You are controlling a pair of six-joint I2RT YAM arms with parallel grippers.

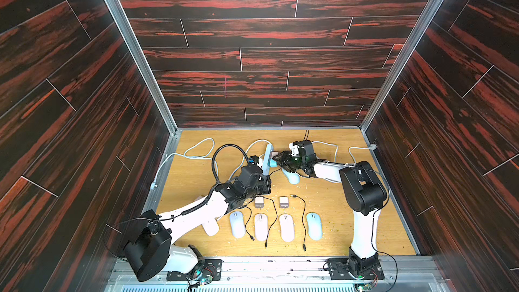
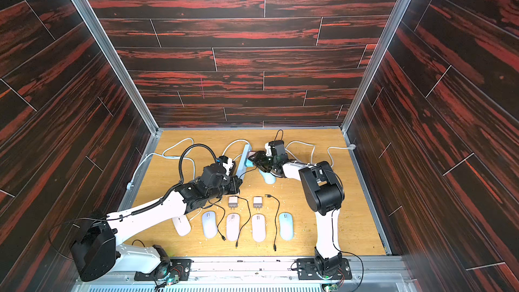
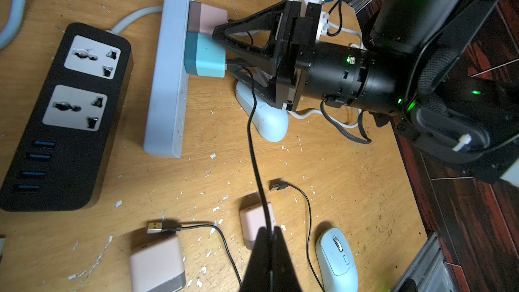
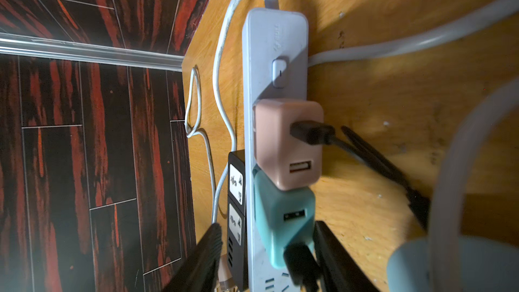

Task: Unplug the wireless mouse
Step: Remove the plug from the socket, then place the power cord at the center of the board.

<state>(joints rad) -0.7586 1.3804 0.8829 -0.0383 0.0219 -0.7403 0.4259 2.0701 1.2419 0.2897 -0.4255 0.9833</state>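
Right gripper jaws apart, straddling the black USB plug in the teal charger; left gripper pinched together on its black cable; six mice, two plugged chargers, two strips; the black power strip shows only in wrist views; in both top views the pale-blue wireless mouse lies mid-frame, just below the right jaws.

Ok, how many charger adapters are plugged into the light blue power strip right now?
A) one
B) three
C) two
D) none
C: the right wrist view shows a pink adapter and a teal adapter seated next to each other in the power strip, and no third one in it.
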